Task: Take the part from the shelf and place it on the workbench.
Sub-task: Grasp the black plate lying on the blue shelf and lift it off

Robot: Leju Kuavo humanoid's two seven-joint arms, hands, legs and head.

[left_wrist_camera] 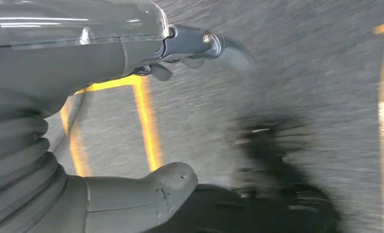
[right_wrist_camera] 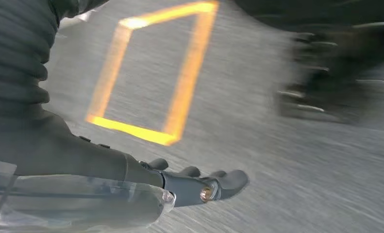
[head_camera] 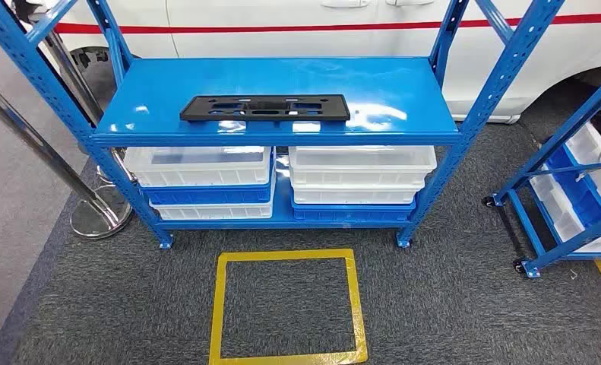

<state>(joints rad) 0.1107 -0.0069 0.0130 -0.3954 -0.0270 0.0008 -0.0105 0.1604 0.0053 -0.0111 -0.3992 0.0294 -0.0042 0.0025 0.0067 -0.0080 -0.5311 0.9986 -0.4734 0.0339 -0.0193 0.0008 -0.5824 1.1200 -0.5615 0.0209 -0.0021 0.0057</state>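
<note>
A white vehicle (head_camera: 297, 23) with a red stripe along its side stands behind everything; no writing on it can be read. In front of it a blue steel shelf (head_camera: 403, 91) rests on dark grey carpet (head_camera: 449, 304). On the shelf's glossy top board lies the part (head_camera: 265, 109), a long flat black plastic plate with several cut-out slots, lengthwise along the front edge and slightly left of the middle, touching nothing else. No label or brand shows on it.

On the lower board sit two stacks of shallow bins: a blue bin between two white translucent bins on the left, and white bins over a blue one on the right (head_camera: 362, 166). A second blue rack on castors (head_camera: 578, 190), holding more white and blue bins, stands at the right edge of the head view. A chrome stanchion (head_camera: 99, 213) with a round base stands just left of the shelf.

On the carpet before the shelf, yellow tape (head_camera: 288, 257) marks a square outline.

The left hand (left_wrist_camera: 194, 53) hangs over the carpet, fingers loosely extended and apart, holding nothing. The right hand (right_wrist_camera: 199, 182) hangs likewise, fingers apart and nothing in them. Both wrist views are blurred.
</note>
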